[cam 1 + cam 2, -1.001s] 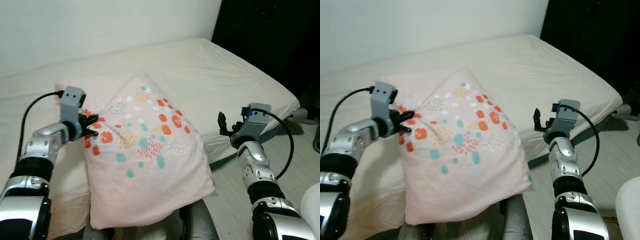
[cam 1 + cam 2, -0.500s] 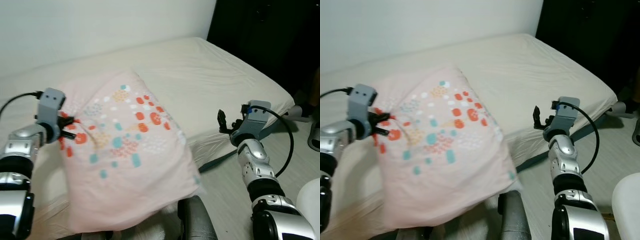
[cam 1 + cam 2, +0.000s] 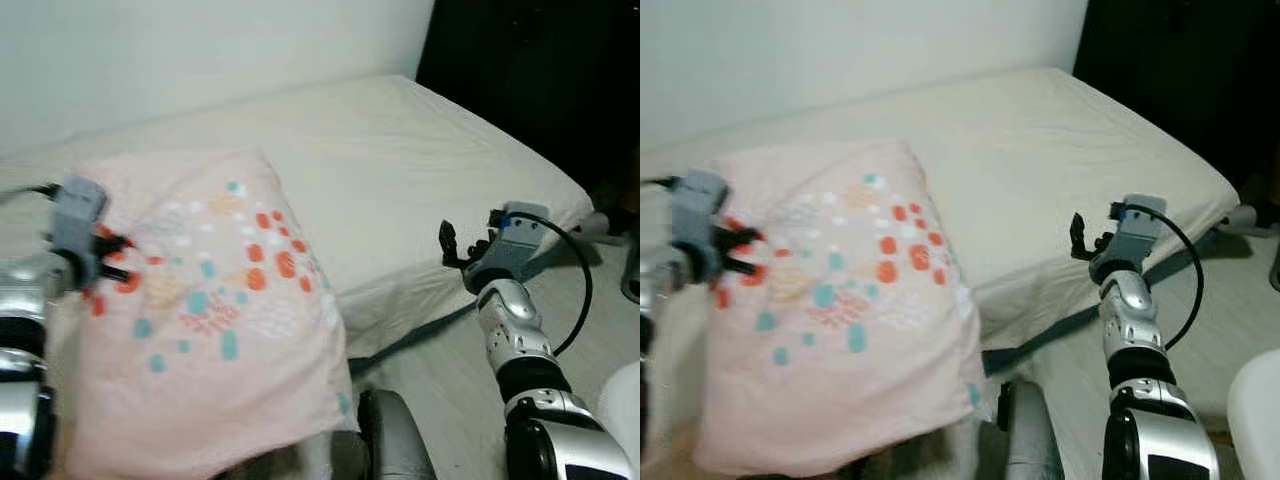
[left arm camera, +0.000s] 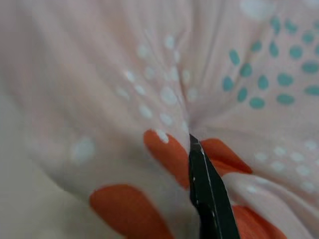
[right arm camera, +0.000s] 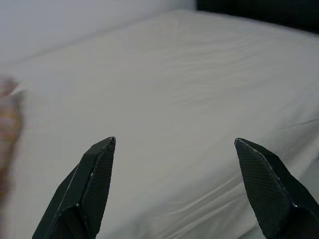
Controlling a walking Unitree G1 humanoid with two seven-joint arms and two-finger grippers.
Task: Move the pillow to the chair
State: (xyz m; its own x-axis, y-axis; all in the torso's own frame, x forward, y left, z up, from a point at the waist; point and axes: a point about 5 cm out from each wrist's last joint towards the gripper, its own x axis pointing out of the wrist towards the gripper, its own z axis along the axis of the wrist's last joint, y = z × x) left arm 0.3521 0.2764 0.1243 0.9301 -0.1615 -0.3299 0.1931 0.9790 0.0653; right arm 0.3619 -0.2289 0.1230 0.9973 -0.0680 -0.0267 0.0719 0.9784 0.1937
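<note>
Two grippers are up. At the left, the left gripper (image 3: 112, 256) pinches a bunch of the pillow's (image 3: 215, 320) pink dotted cover between its closed fingers (image 4: 207, 186), and the pillow hangs from that grip over the near edge of the bed (image 3: 400, 160). Well apart to the right, the right gripper (image 5: 174, 189) hovers near the bed's right corner, fingers spread wide and empty.
</note>
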